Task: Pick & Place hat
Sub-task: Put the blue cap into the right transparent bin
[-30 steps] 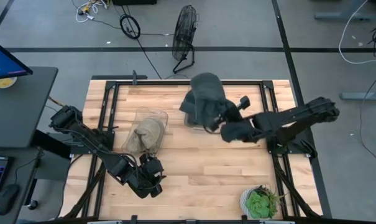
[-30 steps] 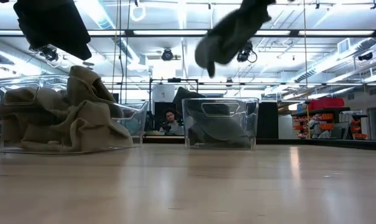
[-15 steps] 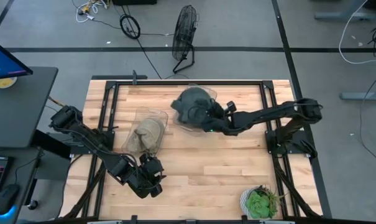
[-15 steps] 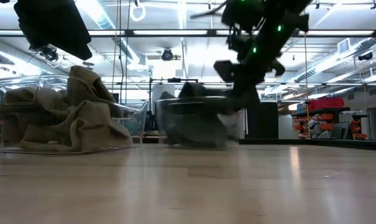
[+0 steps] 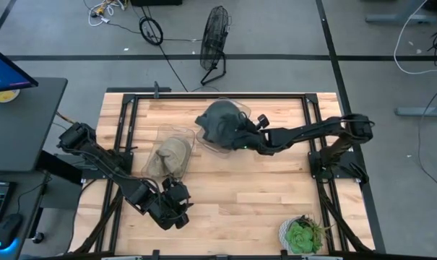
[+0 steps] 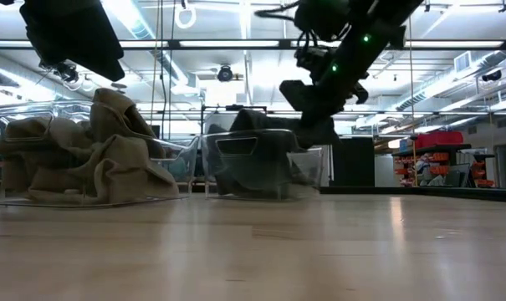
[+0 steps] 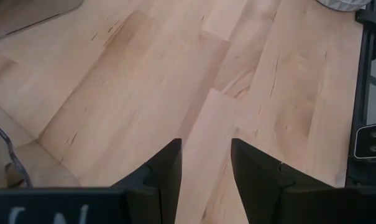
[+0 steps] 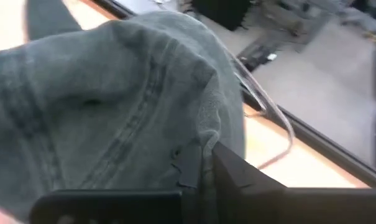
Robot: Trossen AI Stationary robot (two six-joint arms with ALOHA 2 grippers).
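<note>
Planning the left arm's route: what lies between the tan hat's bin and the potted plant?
In the high view, only bare wooden tabletop separates the clear bin of tan hat from the green potted plant.

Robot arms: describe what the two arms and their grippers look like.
Both arms are black and jointed. The right arm is slim, with small green lights near its wrist; the right gripper has flat, angular black fingers. The left gripper shows two matte black wedge-shaped fingers, with white lettering on its body.

Bright, even light from ceiling strip lights (image 6: 236,43); grey hat (image 8: 113,106) blurred close up, wooden table (image 6: 253,251) softly glaring
</note>
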